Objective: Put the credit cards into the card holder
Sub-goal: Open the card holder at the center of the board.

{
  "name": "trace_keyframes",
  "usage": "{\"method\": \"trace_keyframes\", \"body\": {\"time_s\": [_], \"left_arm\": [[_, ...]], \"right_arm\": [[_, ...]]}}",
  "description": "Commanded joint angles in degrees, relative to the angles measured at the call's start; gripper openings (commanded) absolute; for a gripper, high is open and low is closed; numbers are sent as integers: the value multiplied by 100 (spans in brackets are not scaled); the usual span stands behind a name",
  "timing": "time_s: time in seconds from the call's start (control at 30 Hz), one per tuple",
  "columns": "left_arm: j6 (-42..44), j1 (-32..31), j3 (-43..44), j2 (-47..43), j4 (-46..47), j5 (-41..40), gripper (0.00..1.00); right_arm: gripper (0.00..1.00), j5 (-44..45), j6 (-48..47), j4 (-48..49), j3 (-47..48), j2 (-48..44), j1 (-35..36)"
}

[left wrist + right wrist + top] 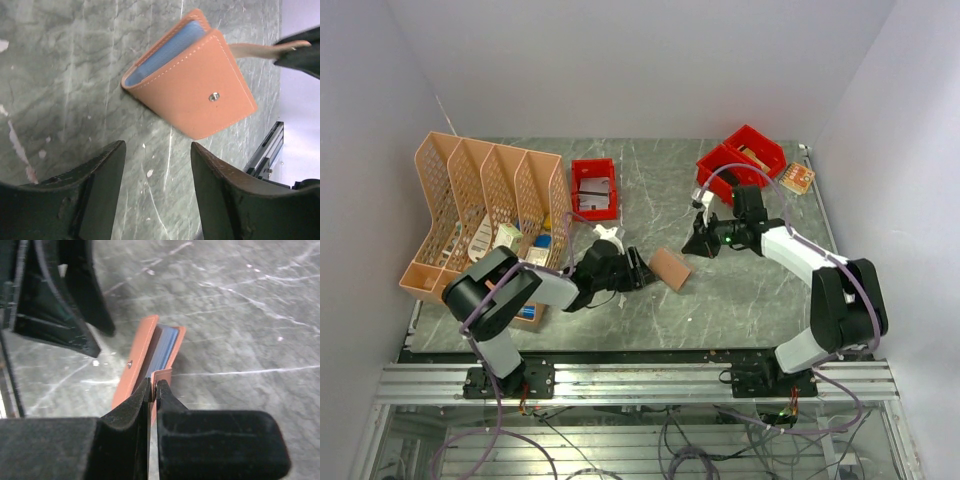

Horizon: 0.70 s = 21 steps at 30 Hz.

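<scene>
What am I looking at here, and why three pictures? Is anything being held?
These are two robot arms bolted at the edge of a table. One picture looks down from above; the other two come from a small camera on each wrist, showing that arm's own fingers. On the grey table lie a tan card holder, red bins and a peach mesh rack. The right gripper is shut, pinching the card holder's thin flap. The left gripper is open beside it, holding nothing. Something light blue shows inside the card holder.
</scene>
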Motion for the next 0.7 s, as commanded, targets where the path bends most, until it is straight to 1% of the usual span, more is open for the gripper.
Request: {"method": "trace_keyframes", "body": {"time_s": [0.0,0.07,0.1,0.13,0.4,0.5,0.57,0.63,0.67], "left_arm": [[-418,3,-276,-375,457,51,68],[-580,4,-482,-565,675,-36,71],[-640,0,-547,-645,737,-68,76],[-686,1,-598,-719,776,-84,78],[-822,2,-737,-809,1076,5,82],[-715,2,-693,-933,729,-66,82],[-614,4,-603,-978,339,-121,82],[-517,3,-515,-963,45,-164,77],[-469,4,-482,-948,-62,-204,73]], "right_arm": [[0,-863,657,423,-384,-515,-28],[0,-978,821,577,-497,-587,-31],[0,-1017,852,579,-493,-569,-38],[0,-1041,885,565,-473,-515,-38],[0,-1016,849,529,-470,-377,-31],[0,-973,832,528,-483,-406,-33],[0,-960,803,511,-468,-419,-33],[0,-900,774,508,-474,-440,-42],[0,-849,747,496,-474,-453,-43]]}}
